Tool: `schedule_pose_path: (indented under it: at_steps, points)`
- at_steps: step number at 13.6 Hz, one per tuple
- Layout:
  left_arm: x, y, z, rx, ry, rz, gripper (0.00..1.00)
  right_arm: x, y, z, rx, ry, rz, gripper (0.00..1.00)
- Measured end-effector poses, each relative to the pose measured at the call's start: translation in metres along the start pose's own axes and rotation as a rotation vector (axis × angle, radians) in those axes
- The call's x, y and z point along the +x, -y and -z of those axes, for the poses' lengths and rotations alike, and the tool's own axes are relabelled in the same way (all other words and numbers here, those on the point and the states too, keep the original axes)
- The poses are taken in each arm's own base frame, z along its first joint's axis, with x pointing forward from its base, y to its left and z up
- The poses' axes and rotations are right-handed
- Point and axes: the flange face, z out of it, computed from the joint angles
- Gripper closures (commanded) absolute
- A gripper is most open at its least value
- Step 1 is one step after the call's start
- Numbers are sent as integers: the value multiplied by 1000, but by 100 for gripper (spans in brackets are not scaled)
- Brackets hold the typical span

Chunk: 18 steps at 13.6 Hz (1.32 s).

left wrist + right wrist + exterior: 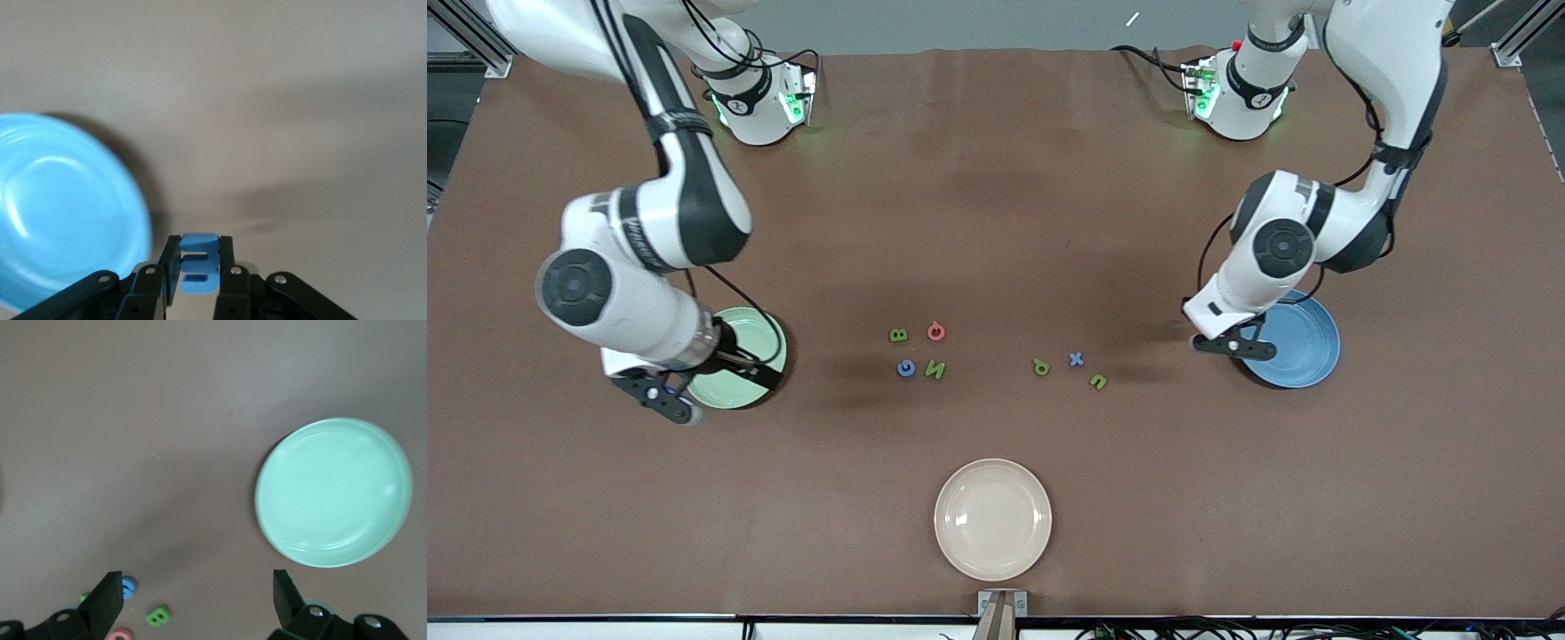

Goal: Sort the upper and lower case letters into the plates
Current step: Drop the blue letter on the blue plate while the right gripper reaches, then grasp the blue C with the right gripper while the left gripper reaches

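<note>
My left gripper (1227,346) hangs over the rim of the blue plate (1303,342), on the side toward the letters. In the left wrist view it (200,263) is shut on a small blue letter (200,267), with the blue plate (60,207) beside it. My right gripper (667,400) is over the edge of the pale green plate (743,356). In the right wrist view it (197,600) is open and empty, and the green plate (333,493) holds nothing. On the table lie a green B (898,335), a red letter (935,332), a blue G (906,368), a green N (935,370), a green p (1041,366), a blue x (1076,359) and a green u (1098,381).
A cream-white plate (992,518) sits near the table edge closest to the front camera, nearer than the letters. The two arm bases stand along the top of the front view.
</note>
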Motion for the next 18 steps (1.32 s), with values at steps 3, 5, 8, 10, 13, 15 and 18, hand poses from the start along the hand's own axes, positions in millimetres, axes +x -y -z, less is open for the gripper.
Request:
schedule_pose_path:
  at_steps: [3,5,8,10,13,15,18]
  points:
    - [-16,51,-17,-10,-3,-42,90,-26,41,-50,11,-12,-74,5]
    - [-25,70,-33,9,-8,-74,90,-47,65,-82,15,-16,-127,4]
    - [-31,84,-54,34,-4,-103,89,-75,89,-121,42,-34,-175,0]
    - [-30,84,-66,26,-10,-108,89,-88,91,-144,67,-49,-185,0]
    - [-30,81,-76,16,-8,-112,82,-100,89,-165,60,-47,-195,8]
    - [-30,81,-77,15,-8,-118,27,-106,91,-170,54,-44,-197,16]
    - [-26,84,-69,21,-23,-200,0,-112,93,-180,42,-40,-212,30]
